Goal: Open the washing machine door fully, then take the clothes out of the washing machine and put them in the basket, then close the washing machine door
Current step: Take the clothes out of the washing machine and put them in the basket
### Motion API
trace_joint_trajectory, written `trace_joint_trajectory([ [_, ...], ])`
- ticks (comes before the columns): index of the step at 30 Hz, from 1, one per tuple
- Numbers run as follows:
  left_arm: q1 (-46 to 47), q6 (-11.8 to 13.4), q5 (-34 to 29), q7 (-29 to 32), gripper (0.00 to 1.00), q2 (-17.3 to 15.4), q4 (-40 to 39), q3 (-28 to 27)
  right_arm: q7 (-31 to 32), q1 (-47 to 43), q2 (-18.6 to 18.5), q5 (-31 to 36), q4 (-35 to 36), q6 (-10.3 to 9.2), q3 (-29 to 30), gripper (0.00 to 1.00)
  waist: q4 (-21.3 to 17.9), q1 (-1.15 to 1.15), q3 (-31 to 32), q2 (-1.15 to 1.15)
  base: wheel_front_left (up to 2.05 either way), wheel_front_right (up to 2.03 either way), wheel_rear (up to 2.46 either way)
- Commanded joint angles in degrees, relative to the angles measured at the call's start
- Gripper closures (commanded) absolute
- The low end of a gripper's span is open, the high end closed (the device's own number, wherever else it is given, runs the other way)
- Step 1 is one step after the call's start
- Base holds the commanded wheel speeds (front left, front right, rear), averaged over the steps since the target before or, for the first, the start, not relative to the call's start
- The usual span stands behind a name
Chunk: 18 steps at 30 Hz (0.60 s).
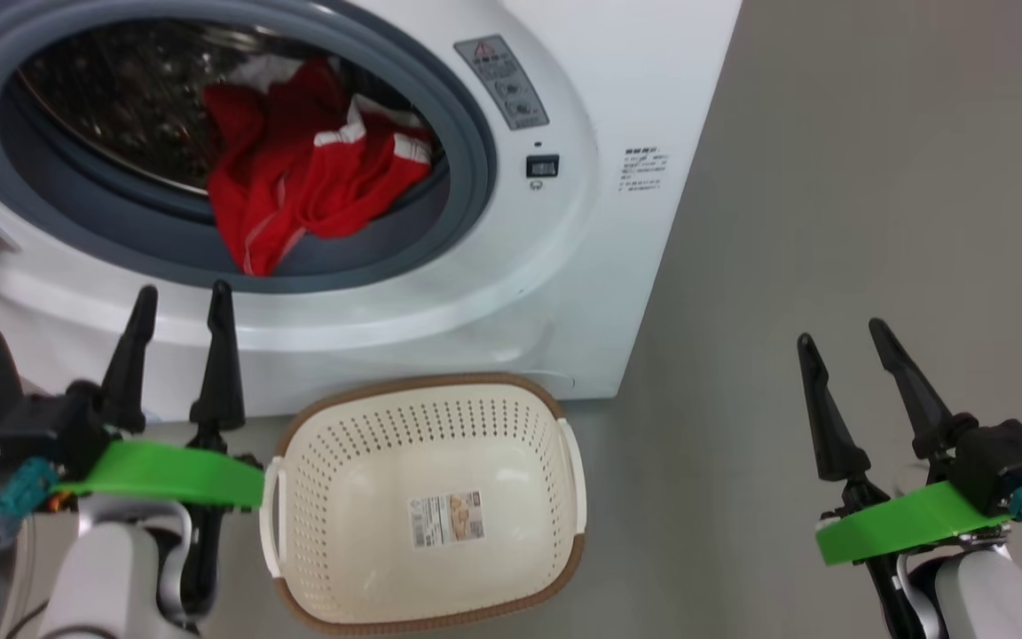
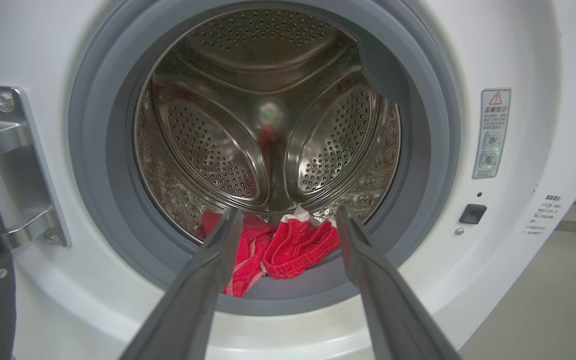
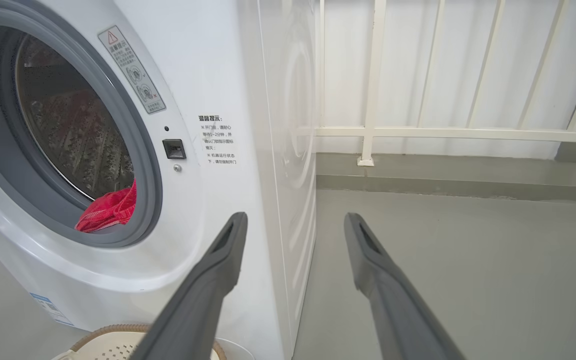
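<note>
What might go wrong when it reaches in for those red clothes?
The clothes lie bunched, partly over the grey ring; one pinch may leave some behind. The open left gripper could snag that ring. The basket sits below the ring; a loose piece might miss it.

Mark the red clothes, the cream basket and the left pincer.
bright red fabric clothes with white trim (image 1: 298,177), head view, middle of the heap.
cream perforated plastic basket (image 1: 360,435), head view, bare perforated back wall.
left pincer (image 1: 184,291), head view, midway between its two dark fingertips.
</note>
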State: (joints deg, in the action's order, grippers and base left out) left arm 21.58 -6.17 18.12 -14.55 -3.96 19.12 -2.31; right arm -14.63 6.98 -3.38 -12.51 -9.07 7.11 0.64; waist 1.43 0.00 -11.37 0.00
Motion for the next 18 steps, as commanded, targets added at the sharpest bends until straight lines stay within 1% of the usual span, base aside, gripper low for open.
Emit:
trace_joint_trajectory([
  [1, 3.3, -0.4, -1.1, -0.4, 0.0, -1.3, 0.2, -1.6, -0.4, 2.4, -0.7, 0.8, 1.9, 0.37, -1.6, 0.0, 0.3, 0.0, -3.5, 0.0, 0.0, 0.0, 0.0],
  [11, 15.0, -0.8, -1.7, -0.4, 0.0, -0.9, 5.1, -3.8, -0.4, 7.7, -0.8, 1.8, 2.7, 0.37, -2.6, 0.0, -0.3, 0.0, -11.2, 0.0, 0.0, 0.0, 0.0],
  [18, 21.1, -1.1, -3.0, -0.4, 0.0, -1.4, 9.7, -3.9, -0.4, 9.9, -0.5, 1.6, 3.2, 0.37, -3.4, 0.0, -0.9, 0.0, -15.5, 0.0, 0.0, 0.0, 0.0],
])
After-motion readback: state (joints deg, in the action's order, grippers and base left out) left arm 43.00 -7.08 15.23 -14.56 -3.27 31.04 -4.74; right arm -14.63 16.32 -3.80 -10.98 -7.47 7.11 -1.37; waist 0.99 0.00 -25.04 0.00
